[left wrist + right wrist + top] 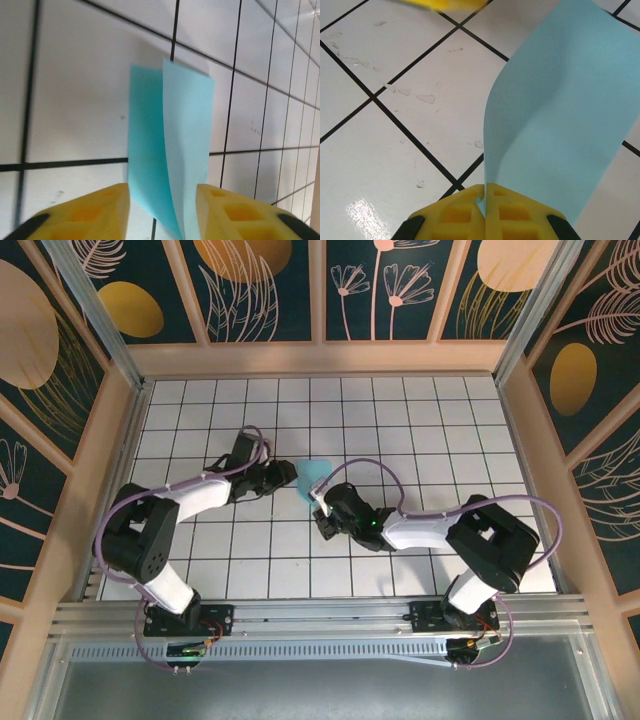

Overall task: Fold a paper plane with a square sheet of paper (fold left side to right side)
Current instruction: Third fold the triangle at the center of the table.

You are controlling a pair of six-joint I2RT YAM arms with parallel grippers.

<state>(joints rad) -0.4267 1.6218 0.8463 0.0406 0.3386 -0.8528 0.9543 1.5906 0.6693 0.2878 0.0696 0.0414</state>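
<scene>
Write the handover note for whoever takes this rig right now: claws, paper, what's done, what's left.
Left claw: open, fingers either side of the paper's near edge, not clamping it.
Right claw: shut on the square sheet of paper, pinching one edge.
Paper: middle of the table, between the two claws, raised off it and bent into two loose layers.
Done: sheet doubled over, apparently the left-to-right fold, but no flat crease shows.
Left: line up the edges, lay it flat, press the crease, then make the plane folds.
</scene>
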